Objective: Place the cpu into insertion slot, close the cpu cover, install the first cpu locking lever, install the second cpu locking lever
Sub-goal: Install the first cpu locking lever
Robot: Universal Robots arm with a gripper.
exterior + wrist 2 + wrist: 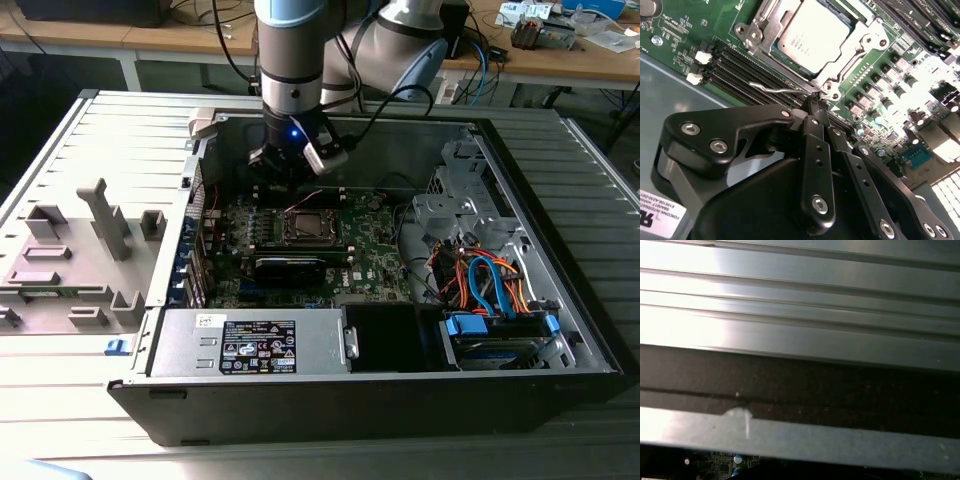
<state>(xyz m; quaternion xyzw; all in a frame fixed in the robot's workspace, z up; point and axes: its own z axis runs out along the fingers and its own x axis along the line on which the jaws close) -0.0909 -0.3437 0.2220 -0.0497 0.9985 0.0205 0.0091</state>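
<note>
The claw [816,102] has its black fingers pressed together, their tips by the end of a thin wire lever [775,89] near the socket's corner, away from its bent free end; whether they pinch it I cannot tell. Just beyond the tips sits the cpu [812,32], a flat square with a dull silver-grey top, lying in the slot [790,65]. The cover [860,45], a silvery frame, is shut around it. Farther off, green board [880,75] spreads beneath.
</note>
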